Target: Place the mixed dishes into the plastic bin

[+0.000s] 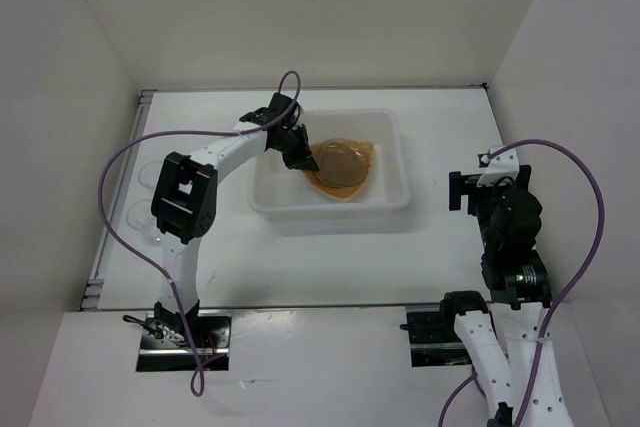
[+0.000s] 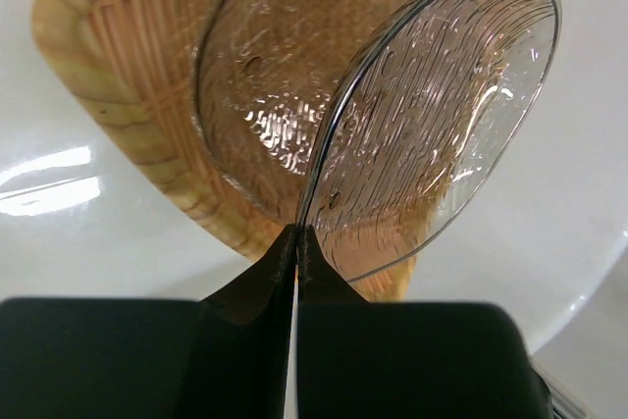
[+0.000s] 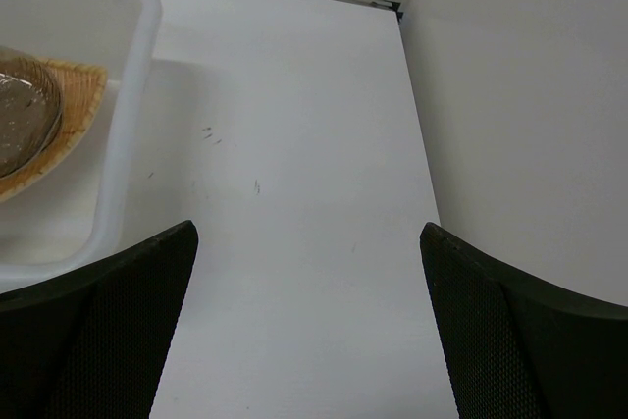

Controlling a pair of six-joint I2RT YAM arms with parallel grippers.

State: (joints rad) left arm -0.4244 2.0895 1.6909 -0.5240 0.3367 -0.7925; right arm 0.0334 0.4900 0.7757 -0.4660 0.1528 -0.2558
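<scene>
The left gripper (image 2: 296, 238) pinches a saucer (image 2: 442, 115) by its rim, tilted over the plate (image 2: 98, 66) inside the bin (image 1: 330, 215), seemingly ready to drop. At the bin's three o'clock, the right gripper (image 3: 306, 233) gapes empty.

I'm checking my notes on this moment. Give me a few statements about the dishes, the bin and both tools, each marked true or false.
1. The left tool is shut on the rim of a saucer. True.
2. The tan plate lies on the table outside the bin. False: it lies inside the bin.
3. A second saucer lies on the plate. True.
4. The right tool grips a cup. False: it is open and empty, over bare table beside the bin.
5. The held saucer lies flat on the plate. False: it is tilted, held over the plate.
</scene>
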